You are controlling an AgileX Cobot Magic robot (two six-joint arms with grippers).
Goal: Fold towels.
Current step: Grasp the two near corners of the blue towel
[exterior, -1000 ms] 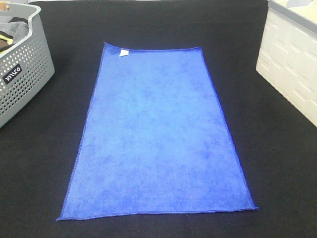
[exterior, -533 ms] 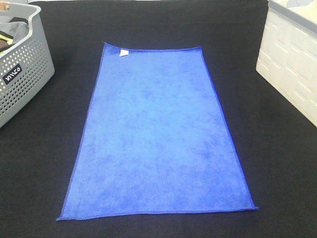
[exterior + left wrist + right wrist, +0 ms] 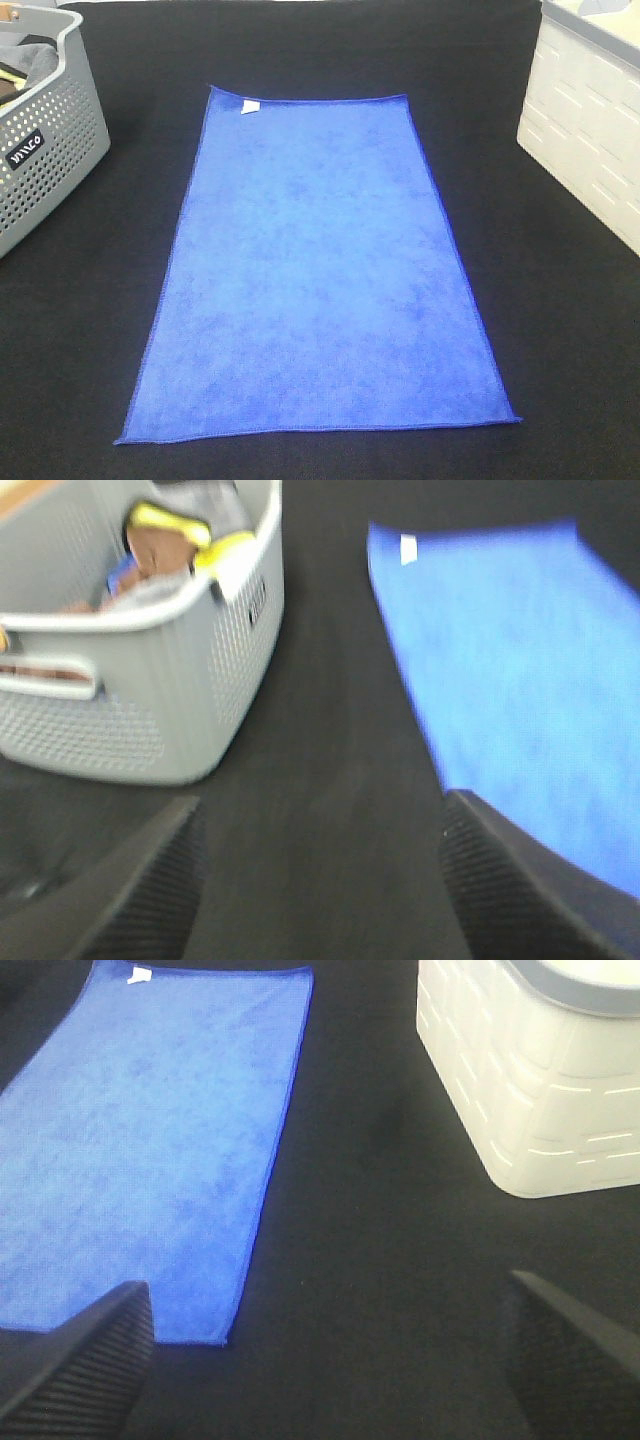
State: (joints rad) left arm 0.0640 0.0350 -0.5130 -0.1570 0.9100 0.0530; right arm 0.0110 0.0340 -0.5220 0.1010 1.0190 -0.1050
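Starting the first fold: towel lies flat mid-frame on the desk; my left hand and right hand hover spread, empty. Next, I'd pinch its bottom corners.

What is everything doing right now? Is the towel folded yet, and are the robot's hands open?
blue towel: spread flat on the black table, not folded yet.
gray basket: upright, with cloths inside.
white bin: upright, contents unclear.
left gripper: open, holding nothing.
right gripper: open, holding nothing.
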